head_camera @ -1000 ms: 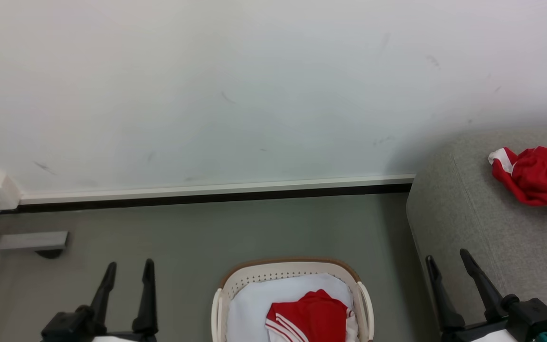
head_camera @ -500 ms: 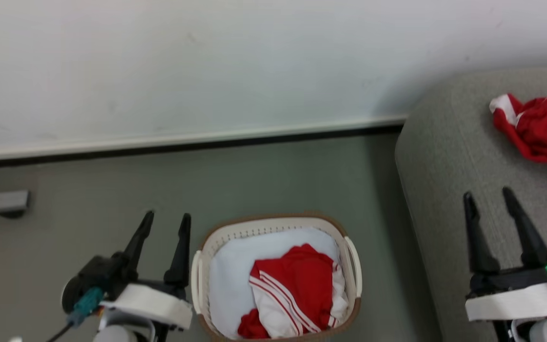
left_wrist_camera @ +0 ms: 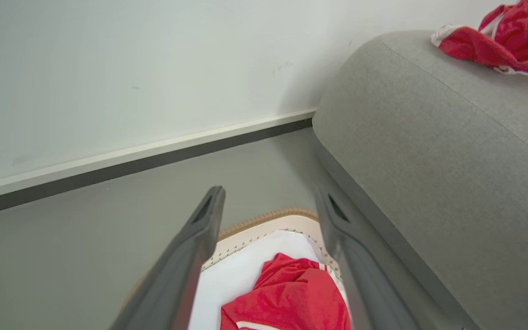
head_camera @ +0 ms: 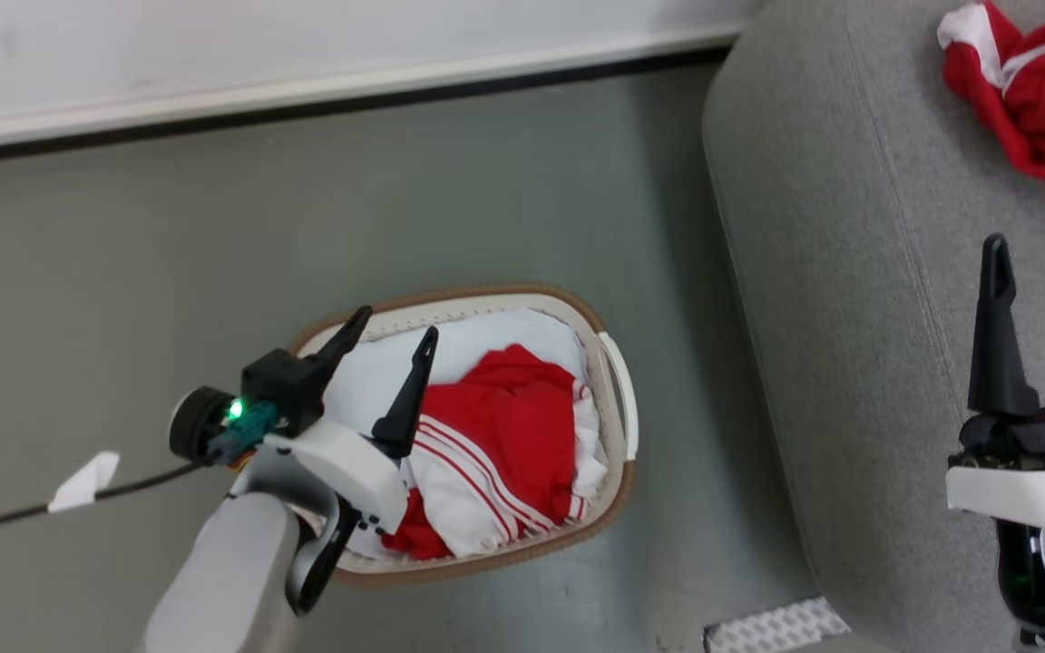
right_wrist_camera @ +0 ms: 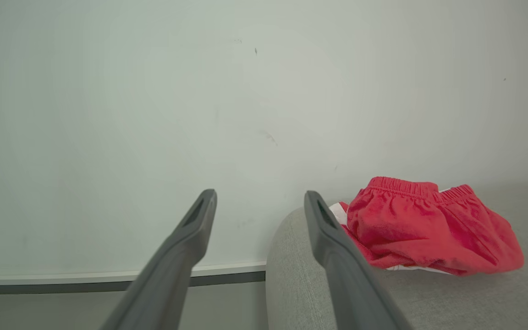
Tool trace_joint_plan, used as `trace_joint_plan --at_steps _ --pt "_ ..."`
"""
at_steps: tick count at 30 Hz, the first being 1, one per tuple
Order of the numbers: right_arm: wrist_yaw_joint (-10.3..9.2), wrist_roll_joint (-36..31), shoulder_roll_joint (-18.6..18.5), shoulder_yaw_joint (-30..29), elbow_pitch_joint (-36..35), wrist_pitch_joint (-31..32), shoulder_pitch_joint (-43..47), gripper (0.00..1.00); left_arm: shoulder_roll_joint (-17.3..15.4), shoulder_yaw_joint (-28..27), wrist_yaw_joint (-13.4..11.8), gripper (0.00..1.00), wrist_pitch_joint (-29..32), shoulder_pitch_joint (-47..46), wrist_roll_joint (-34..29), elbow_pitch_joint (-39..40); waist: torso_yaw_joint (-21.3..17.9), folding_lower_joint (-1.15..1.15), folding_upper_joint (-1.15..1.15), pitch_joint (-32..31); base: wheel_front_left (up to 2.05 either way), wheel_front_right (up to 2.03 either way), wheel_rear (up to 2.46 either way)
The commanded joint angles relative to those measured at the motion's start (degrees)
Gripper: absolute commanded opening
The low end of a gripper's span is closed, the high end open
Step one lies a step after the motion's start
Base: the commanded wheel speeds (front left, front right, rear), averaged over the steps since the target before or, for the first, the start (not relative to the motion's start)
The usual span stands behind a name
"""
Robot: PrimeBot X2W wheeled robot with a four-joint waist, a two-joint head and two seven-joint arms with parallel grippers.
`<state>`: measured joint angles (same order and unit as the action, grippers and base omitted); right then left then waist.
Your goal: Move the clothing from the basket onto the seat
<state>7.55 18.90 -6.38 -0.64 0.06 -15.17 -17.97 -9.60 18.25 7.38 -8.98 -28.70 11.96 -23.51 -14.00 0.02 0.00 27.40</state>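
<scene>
The left pincer (head_camera: 400,321) hangs wide open and empty over the oval cream-white plastic laundry basket (head_camera: 450,295) with a brown rim.
The basket stands on the grey floor (head_camera: 123,272) just beside the large light grey fabric seat (head_camera: 831,272) and holds a crumpled red-and-white garment (head_camera: 504,417). The right pincer (head_camera: 1039,238), also spread wide and empty, is over the seat, where another red garment (head_camera: 1040,109) lies.

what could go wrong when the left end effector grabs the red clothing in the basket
1. The open left end effector hangs over the white lining beside the red and white garment; closing there could pinch the lining and lift the basket.
2. The garment lies bunched, so a grip on one fold may let the rest trail and catch the basket rim on the way to the sofa.
</scene>
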Motion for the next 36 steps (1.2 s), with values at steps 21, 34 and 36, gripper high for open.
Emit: trace_joint_plan --at_steps 21,34,36 --pt "-0.13 6.3 3.6 -0.7 -10.0 0.1 -11.5 1.0 -7.6 21.7 0.1 1.0 12.2 -19.9 7.2 -19.0 -11.2 -0.02 0.0 19.5 0.0 0.0 0.0" --pt "-0.13 8.1 3.6 -0.3 -13.3 0.1 -13.2 1.0 -9.0 34.0 0.1 1.0 20.2 -27.5 13.7 -30.6 -12.4 -0.02 0.0 25.7 0.0 0.0 0.0" --pt "-0.13 8.0 3.6 -0.3 -13.2 0.1 -12.9 1.0 -9.0 35.7 0.0 1.0 21.6 -27.8 15.1 -31.9 -12.2 -0.02 0.0 26.0 0.0 0.0 0.0"
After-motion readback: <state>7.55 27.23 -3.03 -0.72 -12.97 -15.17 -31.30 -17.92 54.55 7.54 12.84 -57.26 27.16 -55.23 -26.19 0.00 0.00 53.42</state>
